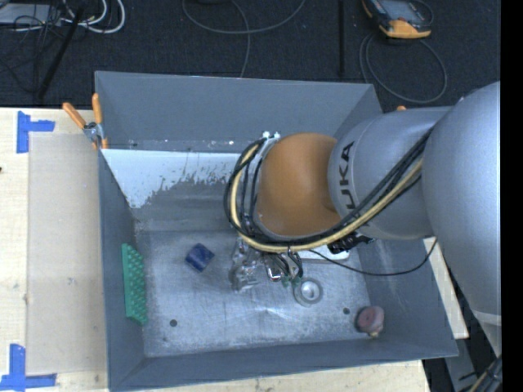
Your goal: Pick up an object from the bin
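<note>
My gripper [243,278] reaches down to the bin floor near its middle, under the arm's orange cover. A small dark blue block [198,257] lies just to its left, apart from the gripper. A round silver metal piece [307,291] rests on the floor just to its right. I cannot make out how the gripper's jaws stand.
A green studded strip [134,283] lies along the bin's left wall. A small brownish-pink lump [369,319] sits in the front right corner. The arm and its cables cover the bin's back right part.
</note>
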### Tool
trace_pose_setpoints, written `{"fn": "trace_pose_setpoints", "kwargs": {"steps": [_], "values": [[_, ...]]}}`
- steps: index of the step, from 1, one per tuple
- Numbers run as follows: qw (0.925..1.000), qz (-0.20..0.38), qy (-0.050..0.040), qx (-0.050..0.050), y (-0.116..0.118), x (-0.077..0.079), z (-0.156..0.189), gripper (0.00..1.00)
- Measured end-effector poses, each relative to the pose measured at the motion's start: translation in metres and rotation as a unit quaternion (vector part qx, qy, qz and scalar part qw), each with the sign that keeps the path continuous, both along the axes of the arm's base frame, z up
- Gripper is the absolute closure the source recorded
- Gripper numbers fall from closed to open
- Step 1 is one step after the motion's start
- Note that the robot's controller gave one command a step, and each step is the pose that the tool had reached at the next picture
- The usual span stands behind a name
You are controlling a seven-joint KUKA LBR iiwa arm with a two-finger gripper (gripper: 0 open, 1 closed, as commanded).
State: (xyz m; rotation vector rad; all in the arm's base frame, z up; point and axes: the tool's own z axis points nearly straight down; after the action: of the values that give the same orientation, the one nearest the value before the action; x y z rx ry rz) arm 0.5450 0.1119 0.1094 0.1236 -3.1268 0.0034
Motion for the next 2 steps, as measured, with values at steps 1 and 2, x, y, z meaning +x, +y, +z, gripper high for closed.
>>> {"fn": "trace_pose_setpoints", "kwargs": {"steps": [1,2], "values": [[1.0000,-0.001,-0.0053,0.002,0.001,0.004,0.004,0.00],[0.9991,0.041,-0.0073,0.002,0.060,0.039,-0.038,0.00]]}}
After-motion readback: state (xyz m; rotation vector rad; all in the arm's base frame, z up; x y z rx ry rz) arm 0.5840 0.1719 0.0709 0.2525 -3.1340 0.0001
